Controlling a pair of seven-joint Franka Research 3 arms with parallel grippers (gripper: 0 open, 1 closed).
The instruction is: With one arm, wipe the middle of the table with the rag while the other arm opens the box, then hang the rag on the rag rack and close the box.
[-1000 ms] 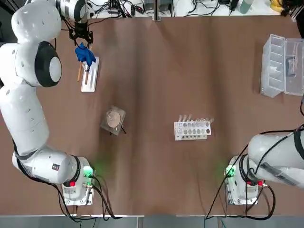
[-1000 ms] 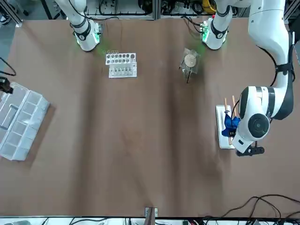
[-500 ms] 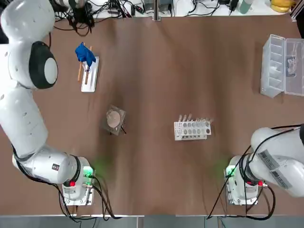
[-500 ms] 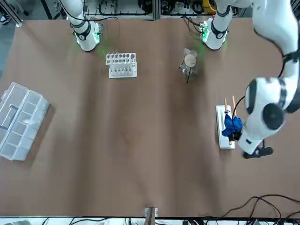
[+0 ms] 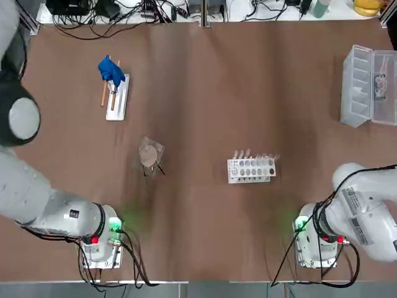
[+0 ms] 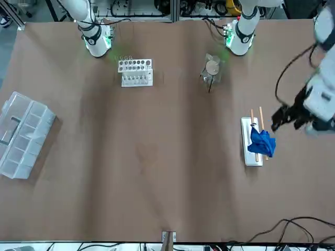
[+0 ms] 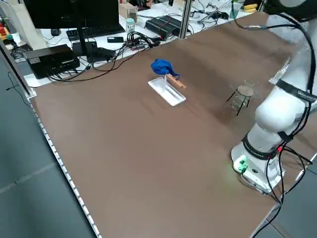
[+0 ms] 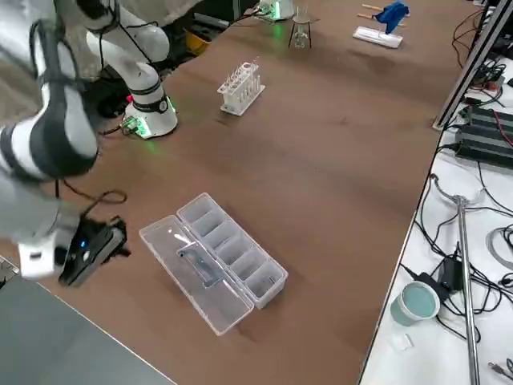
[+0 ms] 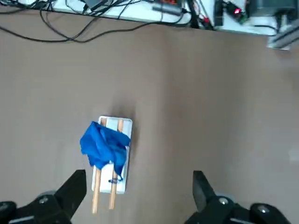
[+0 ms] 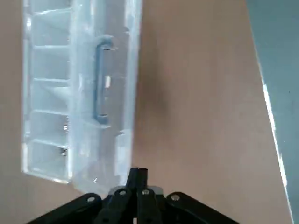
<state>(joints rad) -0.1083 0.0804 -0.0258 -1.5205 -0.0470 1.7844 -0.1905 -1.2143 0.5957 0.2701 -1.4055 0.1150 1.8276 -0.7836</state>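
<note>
The bright blue rag point(image 5: 111, 71) hangs draped over the wooden rods of the white rag rack point(image 5: 116, 97) at the far left of the table point(image 5: 198, 99). High above it, my left gripper point(image 9: 138, 179) is open and empty, looking down on the rag point(image 9: 103, 145); in the front view that gripper point(image 6: 279, 117) hangs beside the rack point(image 6: 252, 151). The translucent box point(image 5: 369, 84) lies at the far right with its lid folded flat. My right gripper point(image 10: 138, 175) is shut and empty, just off the box's point(image 10: 79, 93) edge.
A white test-tube rack point(image 5: 250, 167) stands right of centre. A tan round thing in clear wrap point(image 5: 149, 154) sits left of centre. Cables and gear line the far edge point(image 5: 142, 9). Both arm bases point(image 5: 99, 245) stand at the near edge.
My left gripper has let go of the rag, lifted and pulled away out of the top view; the rag stays on the rack. The right arm has moved across and down.
</note>
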